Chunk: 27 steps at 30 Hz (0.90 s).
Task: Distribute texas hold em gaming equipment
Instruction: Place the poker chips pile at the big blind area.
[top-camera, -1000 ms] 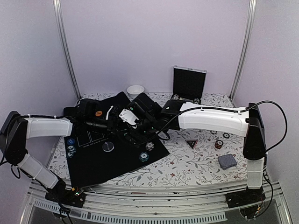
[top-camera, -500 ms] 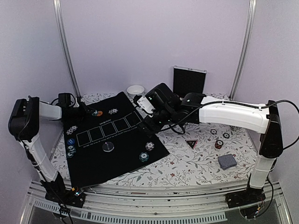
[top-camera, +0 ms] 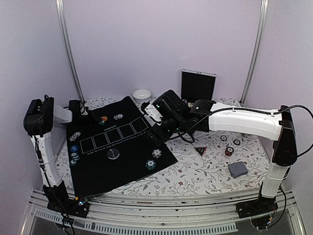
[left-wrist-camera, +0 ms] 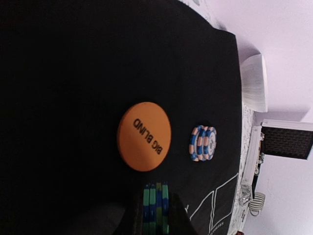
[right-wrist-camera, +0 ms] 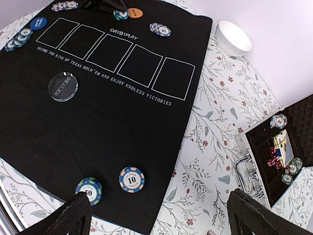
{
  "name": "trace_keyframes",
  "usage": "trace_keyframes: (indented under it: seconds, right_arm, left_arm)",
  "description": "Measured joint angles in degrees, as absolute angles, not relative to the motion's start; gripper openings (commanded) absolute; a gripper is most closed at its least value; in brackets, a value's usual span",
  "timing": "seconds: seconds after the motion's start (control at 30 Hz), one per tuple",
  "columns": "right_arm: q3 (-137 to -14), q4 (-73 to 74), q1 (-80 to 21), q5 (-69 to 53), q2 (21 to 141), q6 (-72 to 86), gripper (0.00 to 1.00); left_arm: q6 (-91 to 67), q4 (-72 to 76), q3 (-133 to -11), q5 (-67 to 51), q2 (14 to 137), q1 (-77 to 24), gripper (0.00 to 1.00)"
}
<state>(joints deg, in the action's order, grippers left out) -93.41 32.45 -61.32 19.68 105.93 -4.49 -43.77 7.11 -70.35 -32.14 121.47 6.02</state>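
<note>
Counter: a flower-printed cloth (top-camera: 205, 171) is spread over it, against pale lilac walls.
Mat: a black mat (top-camera: 122, 166) is laid at an angle on the left half of the cloth; a row of five card boxes is printed on it.
Left fingers (left-wrist-camera: 133, 223): clamped on a green-and-blue chip stack (left-wrist-camera: 155, 205), which is held edge-on over the mat's far left corner.
Neighbours of that stack: an orange BIG BLIND button (left-wrist-camera: 144, 143) is seen just beside it on the mat; a blue-and-pink chip stack (left-wrist-camera: 203, 143) lies close beyond the button.
Right fingers (right-wrist-camera: 63, 218): spread wide apart with nothing between them, held above the mat's right edge.
Dealer button (right-wrist-camera: 63, 86): flat on the mat, below the row of boxes.
Near-edge chips: a "10" chip (right-wrist-camera: 131, 179) and a "50" chip (right-wrist-camera: 88, 190) are set near each other close to the mat's near right edge.
Left-edge chips (right-wrist-camera: 17, 39): grouped by a blue round button (right-wrist-camera: 38, 23).
Triangular marker (top-camera: 199, 150): on the cloth, just right of the mat.
Loose chips (top-camera: 229, 151): scattered on the cloth right of the marker.
Card deck (top-camera: 238, 169): on the cloth by the right arm, well apart from the mat.
Case (right-wrist-camera: 279, 156): open at the far right, lid upright; chips and red dice are seen inside.
White bowl (top-camera: 142, 94): beyond the mat's far corner.
</note>
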Motion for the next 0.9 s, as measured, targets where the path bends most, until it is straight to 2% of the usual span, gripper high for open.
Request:
trace_keyframes:
  seconds: [0.07, 0.17, 0.37, 0.63, 0.83, 0.9]
  right_arm:
    - [-93.41, 32.47, -61.32, 19.70, 105.93, -4.49, 0.99]
    - [-93.38, 32.47, -61.32, 19.75, 105.93, -4.51, 0.99]
    - [-93.38, 32.51, -61.32, 19.73, 105.93, -4.51, 0.99]
    - [-93.38, 32.53, -61.32, 18.83, 105.93, -4.51, 0.99]
    - [-93.38, 32.56, -61.32, 18.33, 105.93, -4.54, 0.99]
    - [-93.38, 32.64, -61.32, 18.24, 105.93, -4.54, 0.99]
  left_arm:
    - [-43.83, 6.57, -70.41, -31.97, 122.52, 6.02, 0.00]
    - [-43.44, 6.00, -71.75, -32.27, 123.42, 6.24, 0.08]
    - [-41.60, 3.60, -73.69, -31.14, 124.22, 6.28, 0.36]
    - [-39.62, 1.78, -74.30, -28.73, 123.63, 5.93, 0.45]
    - [-38.39, 0.08, -75.07, -26.79, 122.98, 5.74, 0.59]
    - [-37.67, -1.19, -75.13, -24.82, 122.21, 5.63, 0.68]
